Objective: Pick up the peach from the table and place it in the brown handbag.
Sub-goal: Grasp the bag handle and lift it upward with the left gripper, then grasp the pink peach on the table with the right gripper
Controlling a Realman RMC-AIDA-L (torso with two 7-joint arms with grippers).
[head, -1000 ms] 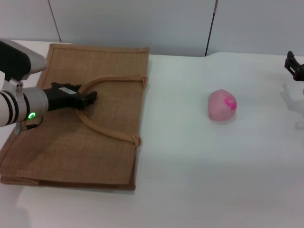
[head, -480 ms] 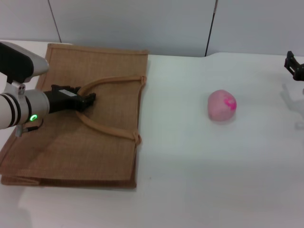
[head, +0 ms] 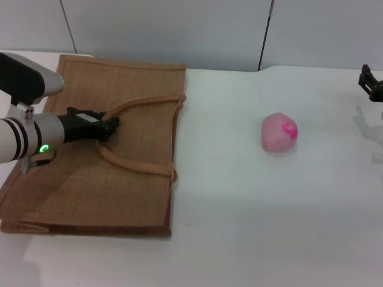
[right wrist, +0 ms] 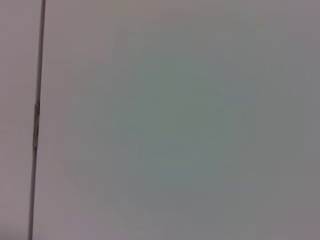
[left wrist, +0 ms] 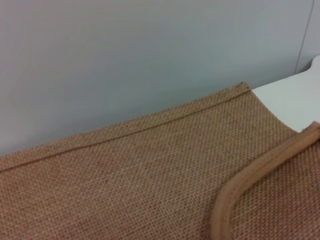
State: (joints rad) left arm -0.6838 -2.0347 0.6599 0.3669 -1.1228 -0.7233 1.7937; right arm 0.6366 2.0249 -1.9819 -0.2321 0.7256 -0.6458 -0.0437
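Note:
The pale-pink peach (head: 279,133) with a magenta blotch lies on the white table (head: 257,215), right of centre. The brown handbag (head: 78,179) lies flat at the left. My left gripper (head: 110,126) is over the bag, closing on the apex of its upper loop handle (head: 143,103). The left wrist view shows the bag's weave (left wrist: 125,175) and a stretch of handle (left wrist: 240,190), not my fingers. My right gripper (head: 372,82) is parked at the far right edge, well away from the peach.
A grey wall with panel seams (head: 263,36) runs behind the table. The right wrist view shows only the plain wall (right wrist: 175,120).
My left gripper has closed a little more with the handle in it. The handle loop and the bag's right edge have stayed where they were. The peach and right arm have not moved.

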